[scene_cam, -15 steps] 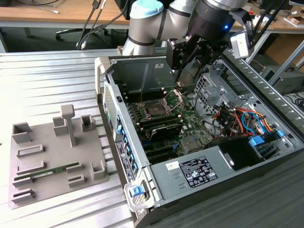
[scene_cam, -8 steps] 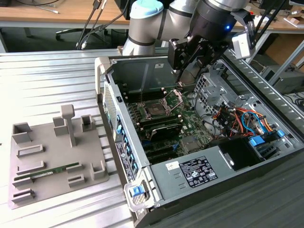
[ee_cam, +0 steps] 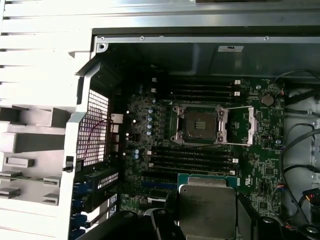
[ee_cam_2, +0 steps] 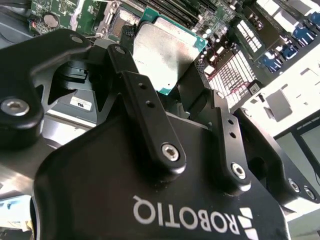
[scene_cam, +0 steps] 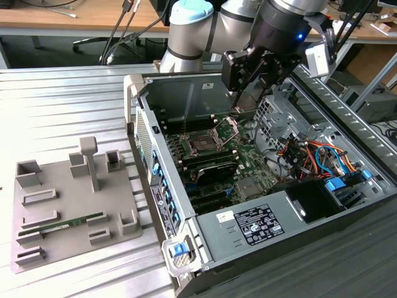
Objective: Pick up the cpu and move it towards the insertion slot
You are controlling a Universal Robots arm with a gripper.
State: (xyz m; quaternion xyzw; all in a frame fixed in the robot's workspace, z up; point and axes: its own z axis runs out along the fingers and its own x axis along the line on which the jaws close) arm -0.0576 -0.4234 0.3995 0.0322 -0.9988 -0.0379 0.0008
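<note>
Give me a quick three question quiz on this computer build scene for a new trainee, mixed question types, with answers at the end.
1. True or false: the black pincer is shut on the square silvery-lidded cpu.
2. The square dark insertion slot framed in silver metal: is its hinged bracket open or closed?
3. Where does the long thin green memory stick lie? A) on the grey fixture tray B) inside the open computer case

Key: 1 true; 2 open; 3 A

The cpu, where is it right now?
The cpu sits clamped in the end effector, held above the motherboard short of the open insertion slot in both wrist views.
</note>
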